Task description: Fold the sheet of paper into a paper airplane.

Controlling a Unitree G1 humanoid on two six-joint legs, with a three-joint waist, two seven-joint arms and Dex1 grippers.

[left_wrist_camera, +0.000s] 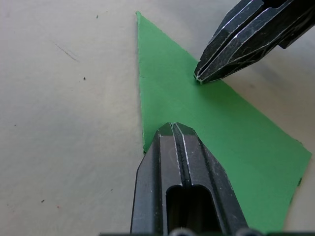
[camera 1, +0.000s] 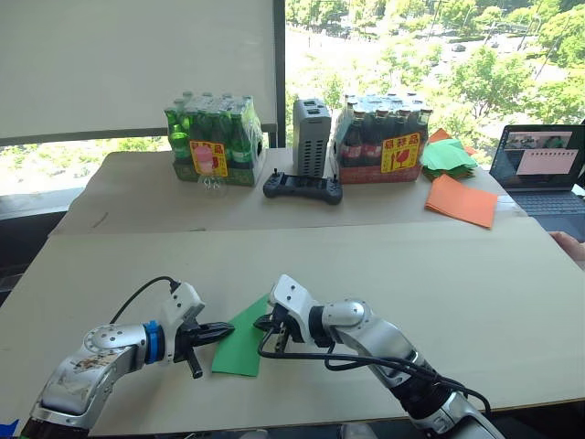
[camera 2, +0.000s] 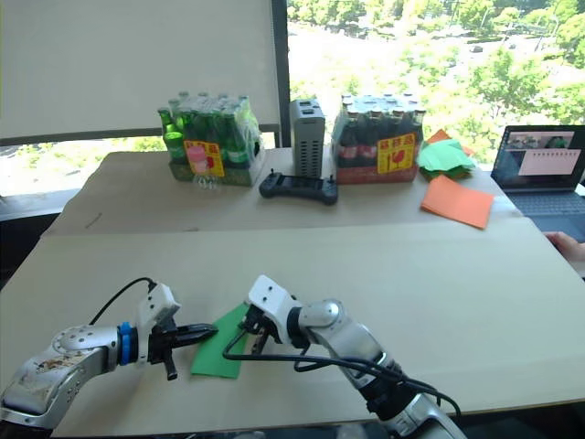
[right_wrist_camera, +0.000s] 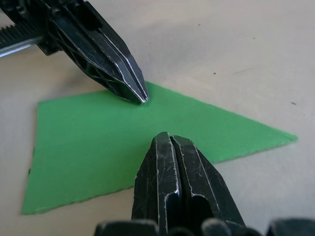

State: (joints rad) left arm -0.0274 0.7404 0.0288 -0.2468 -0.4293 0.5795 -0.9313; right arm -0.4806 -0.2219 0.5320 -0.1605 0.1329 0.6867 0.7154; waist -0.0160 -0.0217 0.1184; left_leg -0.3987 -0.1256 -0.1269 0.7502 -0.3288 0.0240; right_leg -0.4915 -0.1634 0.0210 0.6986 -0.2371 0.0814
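The sheet of paper is a bright green pointed wedge lying flat on the table near its front edge, its point toward the back. My left gripper is shut, its fingertips resting on the paper's left edge. My right gripper is shut too, its tip pressed down on the paper from the right side. In the right wrist view the two tips, right gripper and left gripper, face each other across the green paper, a short way apart.
At the table's back stand a pack of green bottles, a grey box, a black controller and a pack of dark bottles. Orange sheets, a pile of green papers and a laptop lie at the back right. A hand rests at the right edge.
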